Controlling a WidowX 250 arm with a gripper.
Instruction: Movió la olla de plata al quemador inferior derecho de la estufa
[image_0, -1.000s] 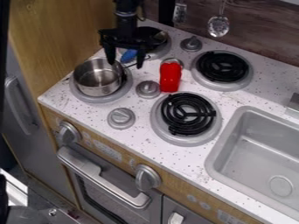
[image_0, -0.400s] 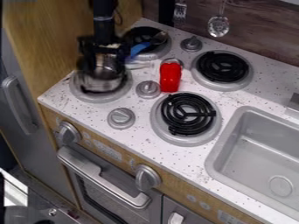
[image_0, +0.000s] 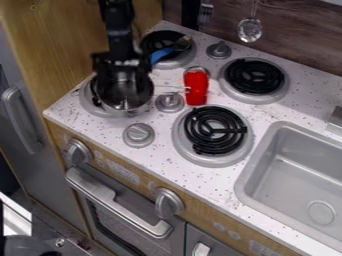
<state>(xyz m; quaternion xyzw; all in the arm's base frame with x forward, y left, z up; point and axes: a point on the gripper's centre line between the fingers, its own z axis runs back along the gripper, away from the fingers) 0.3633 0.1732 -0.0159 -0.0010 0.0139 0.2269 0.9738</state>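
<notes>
The black gripper (image_0: 124, 82) hangs from the upper left, right over the silver pot (image_0: 125, 103), and hides much of its rim and inside. The pot is at the lower left burner (image_0: 87, 104), a little right of the burner's centre. Whether it rests there or is slightly raised, I cannot tell. Its thin handle points right, to the red object (image_0: 196, 89). The lower right burner (image_0: 215, 131) has a bare black coil.
A blue-handled utensil (image_0: 160, 54) lies on the upper left burner (image_0: 175, 60). Between the left and right burners are the red object and a grey knob (image_0: 169, 102). Another knob (image_0: 139, 135) is nearer the front. The sink (image_0: 294, 172) is at the right.
The gripper has come down and left onto the pot. Since then both have shifted slightly right, uncovering part of the burner's left side. The pot's handle has swung toward the red object.
</notes>
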